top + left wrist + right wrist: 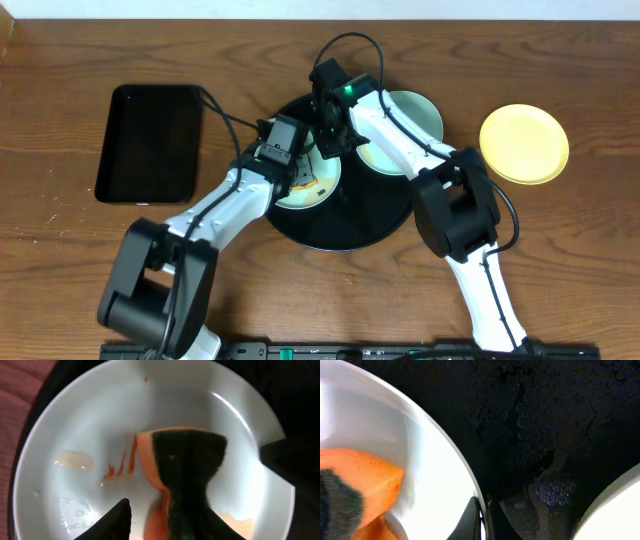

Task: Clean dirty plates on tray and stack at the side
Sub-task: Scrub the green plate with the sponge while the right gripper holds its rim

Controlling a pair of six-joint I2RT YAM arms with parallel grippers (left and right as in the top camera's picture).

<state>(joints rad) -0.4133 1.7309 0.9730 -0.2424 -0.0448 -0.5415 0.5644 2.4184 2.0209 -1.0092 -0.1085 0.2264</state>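
A pale mint-blue plate (318, 188) lies on the left part of the round black tray (372, 215). In the left wrist view the plate (75, 425) carries orange sauce streaks (122, 462). My left gripper (297, 165) (170, 525) holds an orange and dark green sponge (185, 475) pressed onto the plate. My right gripper (331, 142) (483, 520) is shut on this plate's rim (447, 465); the sponge (362, 482) shows at the left there. A second mint plate (416, 112) (620, 505) lies on the tray's right part. A pale yellow plate (524, 144) lies on the table to the right.
A rectangular black tray (150, 143) lies on the wooden table at the left. Both arms reach over the round tray.
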